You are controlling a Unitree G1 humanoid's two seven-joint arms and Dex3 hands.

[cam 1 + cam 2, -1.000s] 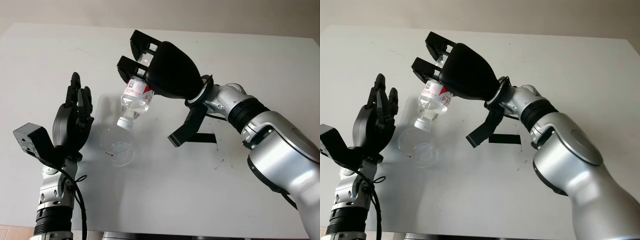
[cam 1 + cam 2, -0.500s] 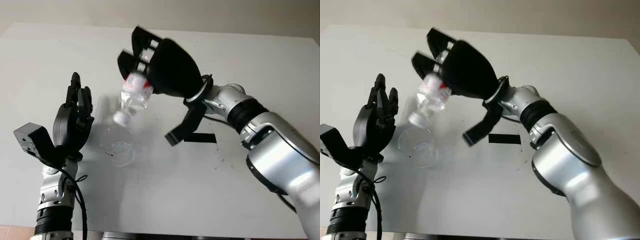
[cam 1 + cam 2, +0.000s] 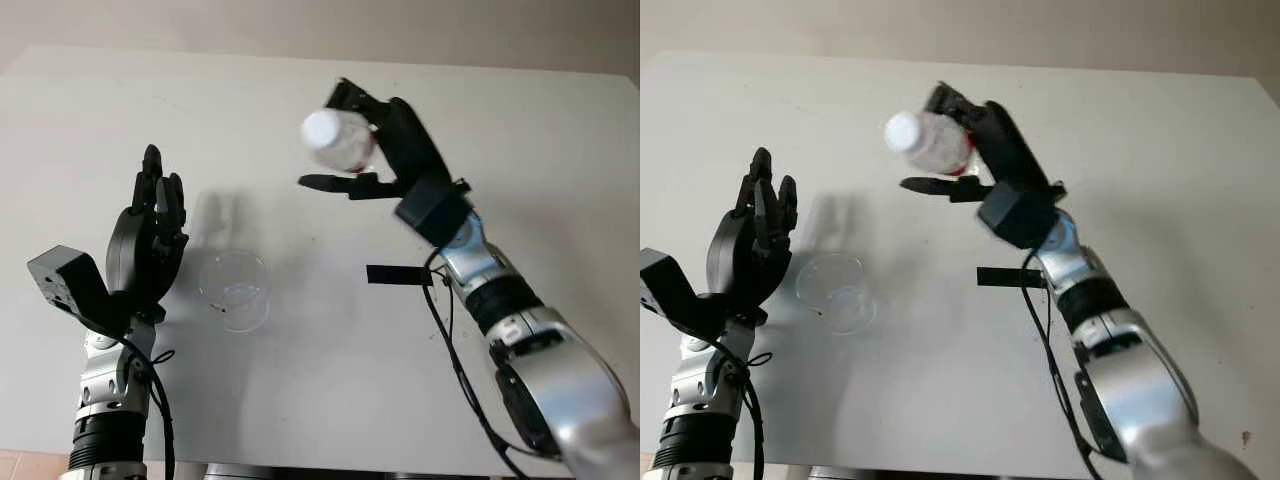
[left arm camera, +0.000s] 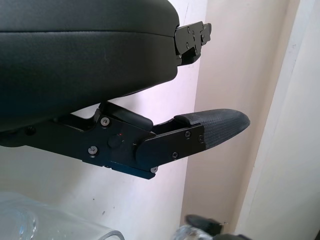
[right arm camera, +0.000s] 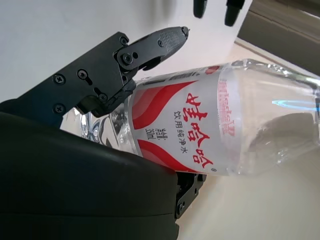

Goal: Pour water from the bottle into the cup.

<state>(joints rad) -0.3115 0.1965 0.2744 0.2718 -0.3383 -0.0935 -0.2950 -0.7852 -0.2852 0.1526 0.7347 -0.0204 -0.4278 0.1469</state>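
White table [image 3: 90, 110]: cup [image 3: 234, 290], black tape strip [image 3: 399, 275] nearby.

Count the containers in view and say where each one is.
2. The clear cup stands on the white table, beside the open left robot hand. The water bottle is held above the table in the right robot hand, away from the cup.

- The bottle [image 3: 338, 141] body is mostly in plain view in the right hand [image 3: 385, 150]
- The cup [image 4: 45, 227] is cut off by the left wrist view's edge
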